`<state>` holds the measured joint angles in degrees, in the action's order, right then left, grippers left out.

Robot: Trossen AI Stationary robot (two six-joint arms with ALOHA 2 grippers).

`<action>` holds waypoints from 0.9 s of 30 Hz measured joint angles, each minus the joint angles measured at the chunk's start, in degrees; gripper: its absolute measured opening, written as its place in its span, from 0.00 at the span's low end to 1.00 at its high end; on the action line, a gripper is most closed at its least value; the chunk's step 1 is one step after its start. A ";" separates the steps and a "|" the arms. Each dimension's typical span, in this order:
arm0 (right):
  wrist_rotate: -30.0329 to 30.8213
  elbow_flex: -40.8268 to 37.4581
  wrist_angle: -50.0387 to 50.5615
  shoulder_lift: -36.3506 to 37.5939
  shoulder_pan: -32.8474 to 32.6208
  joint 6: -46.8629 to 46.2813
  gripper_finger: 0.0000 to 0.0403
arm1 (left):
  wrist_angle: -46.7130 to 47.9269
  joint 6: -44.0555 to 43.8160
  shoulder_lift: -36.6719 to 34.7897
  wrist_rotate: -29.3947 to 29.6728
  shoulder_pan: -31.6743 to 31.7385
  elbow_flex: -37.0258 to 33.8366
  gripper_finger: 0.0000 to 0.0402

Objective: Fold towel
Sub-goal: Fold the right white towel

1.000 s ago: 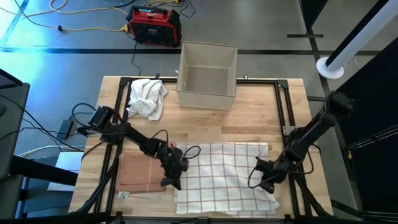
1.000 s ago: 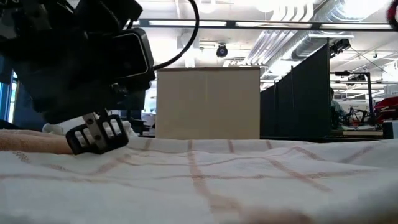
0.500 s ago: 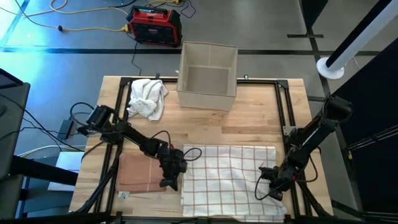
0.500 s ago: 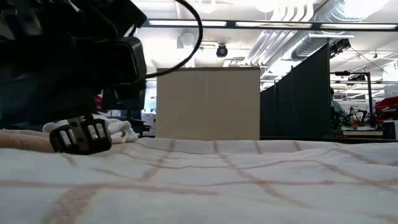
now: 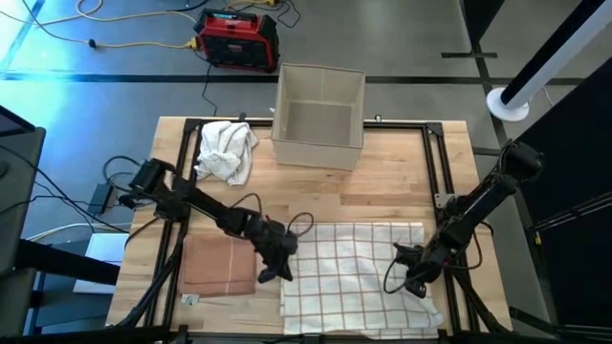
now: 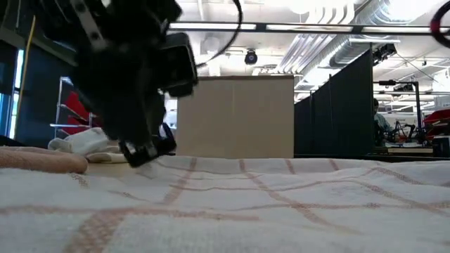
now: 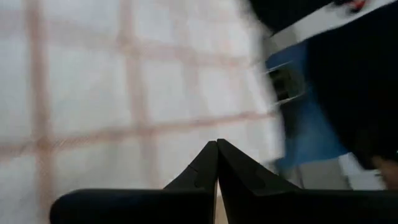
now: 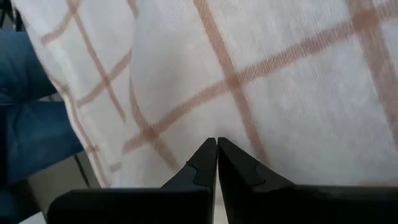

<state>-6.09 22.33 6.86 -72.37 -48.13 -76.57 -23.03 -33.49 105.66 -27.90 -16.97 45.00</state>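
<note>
Readable text: we find none in any view.
Red unit [image 5: 237, 38] on the floor: we see no legible brand.
Box [image 5: 319, 115]: we see plain sides, no label.

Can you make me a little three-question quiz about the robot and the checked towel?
1. True or false: the checked towel lies spread flat on the table.
2. Which gripper is at the towel's side nearest the folded brown cloth? A) left gripper B) right gripper
3. Fill in: the crumpled white cloth lies beside the ____.

Key: 1 true. 2 A. 3 box.
</note>
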 joint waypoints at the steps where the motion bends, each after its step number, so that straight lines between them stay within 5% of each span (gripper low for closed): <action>1: -0.70 0.00 -0.04 0.02 0.63 0.61 0.00 | -1.68 -0.40 1.20 -1.09 -0.18 0.87 0.00; 9: -3.26 0.24 -1.81 2.16 -0.19 -0.66 0.00 | -4.20 -2.40 7.83 -3.03 -4.83 7.55 0.00; 15: 4.57 2.05 0.05 3.60 -4.83 -3.18 0.00 | 7.71 -1.73 8.07 8.84 -8.35 11.58 0.00; 20: 5.47 2.38 2.28 3.56 -8.19 -4.58 0.00 | 15.82 -1.82 8.07 19.49 -11.00 15.09 0.00; 27: 6.06 1.83 5.91 1.37 -12.01 -4.44 0.00 | 19.93 -1.13 7.97 23.11 -11.37 15.80 0.00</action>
<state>-0.03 24.16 12.77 -71.01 -60.15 -81.01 -3.10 -34.62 113.63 -4.79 -28.34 60.80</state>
